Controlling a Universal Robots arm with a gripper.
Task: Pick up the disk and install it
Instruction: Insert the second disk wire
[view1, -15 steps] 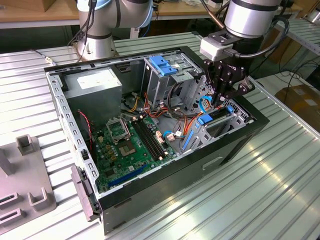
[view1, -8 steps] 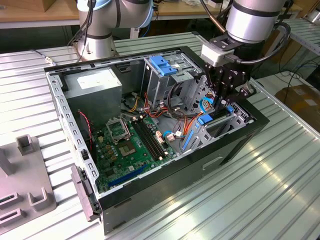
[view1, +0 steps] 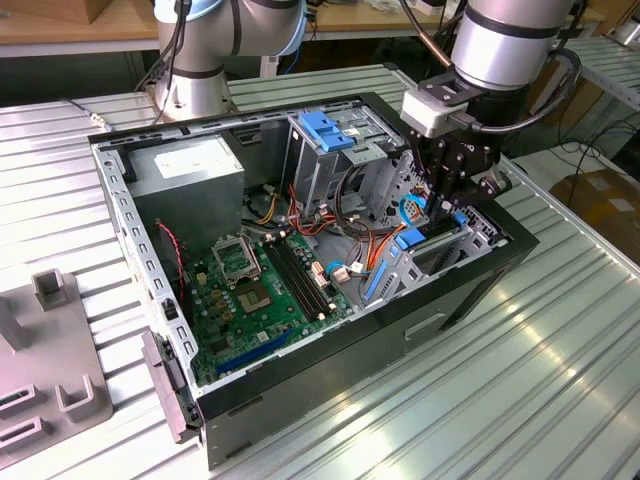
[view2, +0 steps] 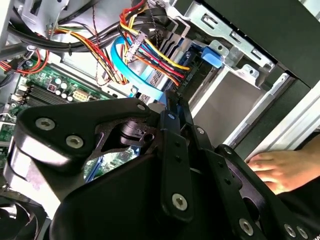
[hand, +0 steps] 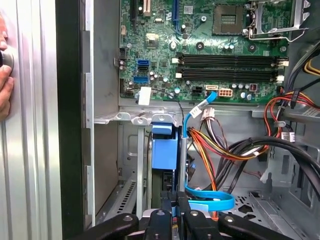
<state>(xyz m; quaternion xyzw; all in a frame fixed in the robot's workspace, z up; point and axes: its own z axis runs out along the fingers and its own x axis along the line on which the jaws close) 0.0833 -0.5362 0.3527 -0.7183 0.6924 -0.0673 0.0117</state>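
The black claw (hand: 172, 212) is pinched shut on the blue-edged disk (hand: 164, 152), holding it on edge so it fits the slot in the computer case (view1: 480, 285).

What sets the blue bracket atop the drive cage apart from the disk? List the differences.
The blue bracket sits on top of the cage, clear of the gripper; the disk sits low in a bay, right under it. The bracket is all blue; the disk is dark with a blue rail. Both show bright blue plastic.
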